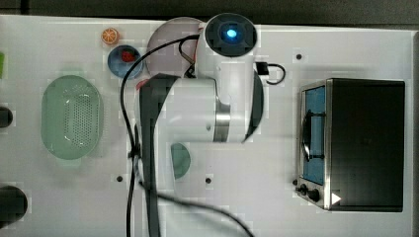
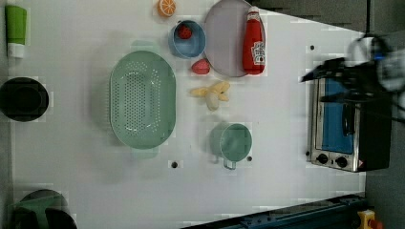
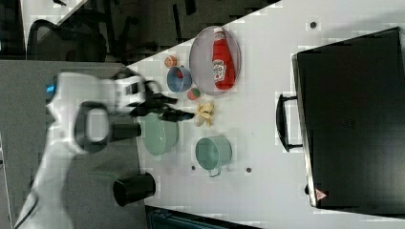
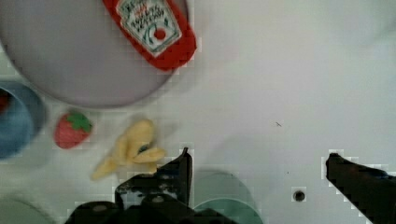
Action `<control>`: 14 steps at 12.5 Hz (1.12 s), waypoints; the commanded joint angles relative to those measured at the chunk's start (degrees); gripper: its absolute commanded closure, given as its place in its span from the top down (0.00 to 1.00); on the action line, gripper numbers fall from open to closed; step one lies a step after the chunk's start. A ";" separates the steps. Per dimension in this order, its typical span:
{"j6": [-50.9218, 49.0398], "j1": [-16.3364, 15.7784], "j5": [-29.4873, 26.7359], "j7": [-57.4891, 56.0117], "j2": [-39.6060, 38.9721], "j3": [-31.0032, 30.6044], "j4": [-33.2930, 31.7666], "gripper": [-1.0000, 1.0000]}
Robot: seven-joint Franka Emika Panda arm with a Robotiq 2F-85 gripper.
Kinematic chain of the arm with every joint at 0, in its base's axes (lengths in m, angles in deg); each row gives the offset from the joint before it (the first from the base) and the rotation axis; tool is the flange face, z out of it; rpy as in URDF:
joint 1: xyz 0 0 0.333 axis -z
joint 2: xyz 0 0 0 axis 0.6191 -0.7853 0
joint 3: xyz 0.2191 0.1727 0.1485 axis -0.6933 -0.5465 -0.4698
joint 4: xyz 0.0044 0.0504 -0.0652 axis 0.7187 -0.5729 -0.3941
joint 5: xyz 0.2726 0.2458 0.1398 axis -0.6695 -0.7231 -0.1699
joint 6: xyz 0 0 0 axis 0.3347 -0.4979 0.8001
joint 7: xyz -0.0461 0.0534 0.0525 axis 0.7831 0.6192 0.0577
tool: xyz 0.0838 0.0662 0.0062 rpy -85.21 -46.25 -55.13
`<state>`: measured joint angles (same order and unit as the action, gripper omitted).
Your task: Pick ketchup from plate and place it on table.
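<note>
smooth white table, flat round plate

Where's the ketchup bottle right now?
The ketchup bottle lies flat on the right side of the pale plate near the left view's top edge, with a blue bowl left of the plate.

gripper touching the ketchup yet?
Apart. In the wrist view the gripper has its fingers wide open with bare table between them and the ketchup, which lies on the plate.
</note>
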<state>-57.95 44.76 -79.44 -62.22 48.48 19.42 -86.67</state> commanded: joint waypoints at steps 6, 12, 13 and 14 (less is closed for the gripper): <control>13.36 -0.28 0.13 -25.97 -11.74 -1.00 4.29 1.00; 14.58 -0.95 3.06 -29.24 -23.63 -1.06 14.05 1.00; 14.92 -1.12 3.46 -31.06 -25.56 -1.06 15.53 1.00; 15.88 -1.32 3.47 -32.10 -27.42 -1.06 17.00 1.00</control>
<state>-42.03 43.53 -76.24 -89.74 21.58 18.69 -70.89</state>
